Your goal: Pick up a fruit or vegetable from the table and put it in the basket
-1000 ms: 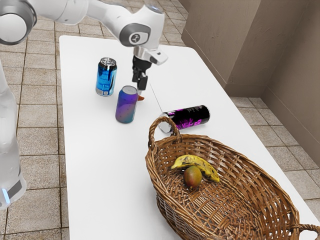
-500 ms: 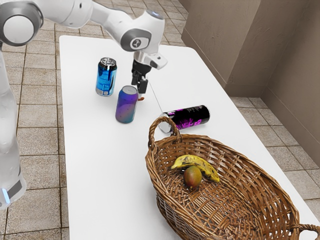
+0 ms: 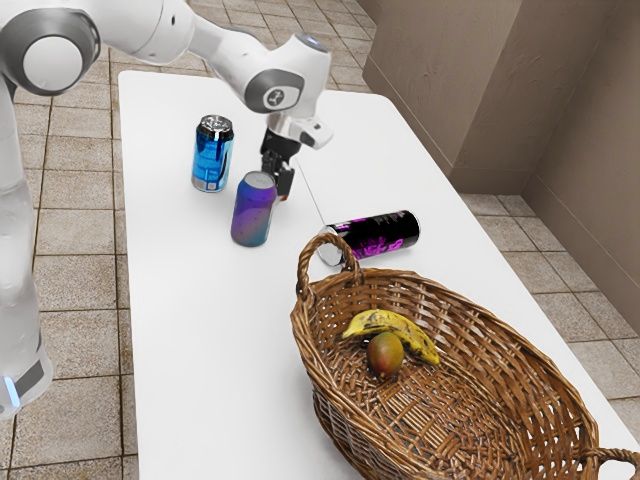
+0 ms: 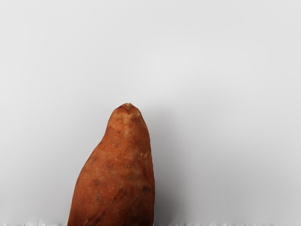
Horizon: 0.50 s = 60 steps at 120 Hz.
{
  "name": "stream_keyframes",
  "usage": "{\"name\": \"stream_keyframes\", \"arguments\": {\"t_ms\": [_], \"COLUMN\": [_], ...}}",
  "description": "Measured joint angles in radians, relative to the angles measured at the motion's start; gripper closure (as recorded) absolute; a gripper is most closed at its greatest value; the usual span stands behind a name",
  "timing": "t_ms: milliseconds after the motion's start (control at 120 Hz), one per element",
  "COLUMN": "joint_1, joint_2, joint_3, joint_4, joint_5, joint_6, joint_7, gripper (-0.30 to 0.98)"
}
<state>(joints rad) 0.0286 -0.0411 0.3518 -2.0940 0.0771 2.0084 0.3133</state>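
My gripper (image 3: 277, 187) is low over the table, behind the purple-blue can in the exterior view, its fingers apart. A bit of the orange-brown sweet potato (image 3: 284, 199) shows at the fingertips; the can and the fingers hide most of it. In the wrist view the sweet potato (image 4: 120, 174) lies on the white surface, its narrow end beyond the hand and its thicker part running under it. The wicker basket (image 3: 324, 385) holds a banana (image 3: 385, 321) and a mango (image 3: 384, 354).
The upright purple-blue can (image 3: 253, 210) is right beside my gripper. A blue can (image 3: 212, 155) stands farther toward the exterior view's left. One black-and-magenta can (image 3: 378, 236) lies on its side between the gripper and the basket's far side. The white table (image 3: 210, 330) carries everything.
My hand has come down around the sweet potato, moving slightly toward the exterior view's lower side. Less of the sweet potato is visible there now. The cans and basket have stayed put.
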Motion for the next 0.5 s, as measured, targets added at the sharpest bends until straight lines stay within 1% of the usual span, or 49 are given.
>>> {"name": "stream_keyframes", "arguments": {"t_ms": [225, 500], "joint_1": [0.018, 0.013], "joint_2": [0.011, 0.033], "joint_3": [0.003, 0.004], "joint_4": [-0.010, -0.016], "joint_5": [0.000, -0.002], "joint_6": [0.001, 0.008], "joint_7": [-0.001, -0.002], "gripper": [0.00, 0.00]}}
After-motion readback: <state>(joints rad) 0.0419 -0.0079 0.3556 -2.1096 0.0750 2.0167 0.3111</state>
